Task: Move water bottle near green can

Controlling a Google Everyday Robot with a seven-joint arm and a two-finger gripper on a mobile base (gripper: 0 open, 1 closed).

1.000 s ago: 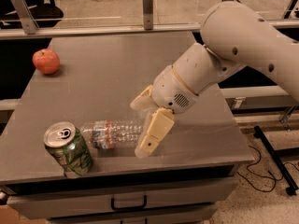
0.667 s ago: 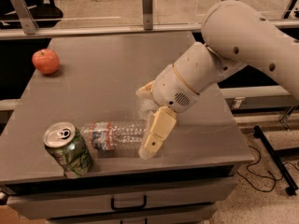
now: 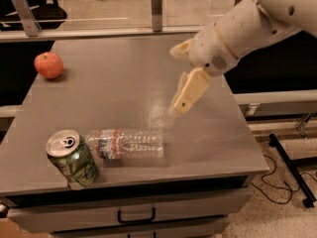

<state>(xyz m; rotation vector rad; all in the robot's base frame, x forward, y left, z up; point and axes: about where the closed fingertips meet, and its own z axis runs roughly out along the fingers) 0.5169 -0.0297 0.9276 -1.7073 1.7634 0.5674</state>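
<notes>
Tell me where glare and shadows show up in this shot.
Camera view: a pale sheen lies on the grey table below the open gripper, which hangs above the table, up and right of the water bottle. The bottle's clear plastic catches small highlights, the silver top of the green can glints, and the apple casts a short shadow at its base.

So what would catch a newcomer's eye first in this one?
The big white arm reaches in from the upper right. Its gripper hangs above the middle of the grey table, fingers spread and holding nothing. At the front left, the water bottle lies on its side close beside the upright green can. A red apple sits alone at the back left.
</notes>
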